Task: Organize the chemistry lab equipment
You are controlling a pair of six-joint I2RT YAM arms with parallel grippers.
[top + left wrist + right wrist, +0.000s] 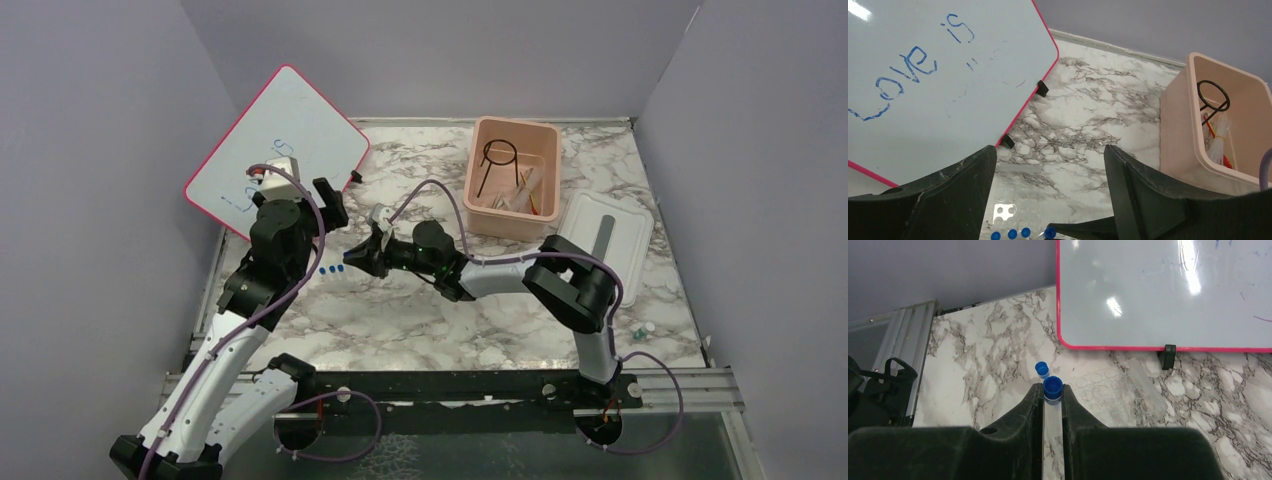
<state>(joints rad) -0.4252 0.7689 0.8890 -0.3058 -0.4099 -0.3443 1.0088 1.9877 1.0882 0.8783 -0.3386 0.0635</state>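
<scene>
- the right arm reaches low and leftward across the marble table (pixel 400 320). its gripper (pixel 1052 392) is pinched narrow on one blue-capped vial (pixel 1053 386).
- the left arm is raised beside the whiteboard (pixel 290 130). the left gripper (pixel 1049 150) is spread wide and holds nothing.
- three more vials (pixel 1012 233) stand in a row on the table just beside the held one, so four blue caps in all.
- one wire ring stand (pixel 497 155) stands in the pink tub (pixel 478 190).

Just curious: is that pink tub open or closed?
Open. The pink tub is uncovered; its white lid lies flat beside it.
</scene>
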